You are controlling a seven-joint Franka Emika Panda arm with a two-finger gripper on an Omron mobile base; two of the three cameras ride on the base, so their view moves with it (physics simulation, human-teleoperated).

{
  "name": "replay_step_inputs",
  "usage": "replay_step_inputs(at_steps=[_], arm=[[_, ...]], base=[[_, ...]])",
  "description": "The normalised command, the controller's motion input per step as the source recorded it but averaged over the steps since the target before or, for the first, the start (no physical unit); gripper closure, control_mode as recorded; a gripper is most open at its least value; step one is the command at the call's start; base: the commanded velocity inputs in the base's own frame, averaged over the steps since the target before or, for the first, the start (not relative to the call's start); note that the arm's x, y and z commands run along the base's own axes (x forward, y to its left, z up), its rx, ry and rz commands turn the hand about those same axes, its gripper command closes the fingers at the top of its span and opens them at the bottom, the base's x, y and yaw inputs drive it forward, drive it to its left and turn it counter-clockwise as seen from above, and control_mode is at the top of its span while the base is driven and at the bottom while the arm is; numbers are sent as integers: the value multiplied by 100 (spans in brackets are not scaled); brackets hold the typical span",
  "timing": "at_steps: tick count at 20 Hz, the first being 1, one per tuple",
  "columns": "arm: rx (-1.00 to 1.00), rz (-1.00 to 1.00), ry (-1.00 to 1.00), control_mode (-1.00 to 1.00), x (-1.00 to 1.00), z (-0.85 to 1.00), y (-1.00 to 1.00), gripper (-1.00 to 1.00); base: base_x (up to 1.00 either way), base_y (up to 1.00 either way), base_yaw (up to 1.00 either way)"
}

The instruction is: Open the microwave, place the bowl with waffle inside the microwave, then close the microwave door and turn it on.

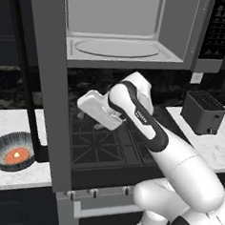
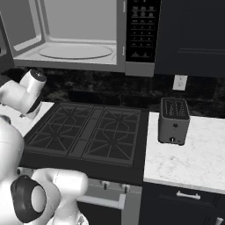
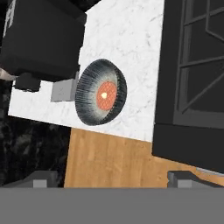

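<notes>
Microwave door (image 1: 47,87) swung wide open, standing between the arm and the bowl (image 1: 12,151). Bowl sitting on the white tabletop (image 1: 11,121), left of the stove (image 1: 109,145), with the waffle (image 1: 16,155) inside. Claw (image 3: 113,177) wide apart, holding nothing, well away from the bowl.

Could bump the open door on the way over. Could pinch only the thin rim, tip the bowl and spill the waffle. Could knock the bowl off the near edge. Could hit the microwave (image 1: 123,27) frame when lifting.
</notes>
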Motion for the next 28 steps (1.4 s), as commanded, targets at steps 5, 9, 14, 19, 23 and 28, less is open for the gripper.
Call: replay_step_inputs(at_steps=[5, 9, 14, 19, 23, 28], arm=[[-3, 10, 35, -100, 4, -52, 41, -100], [-2, 8, 16, -100, 22, -51, 56, -100], [0, 0, 14, -100, 55, -51, 56, -100], [0, 0, 3, -100, 42, -42, 51, -100], [-8, 0, 0, -100, 40, -51, 55, -100], [-20, -2, 0, -100, 44, -54, 46, -100]], base=[[0, 0, 0], [0, 0, 0], [0, 0, 0], [0, 0, 0], [0, 0, 0], [0, 0, 0]])
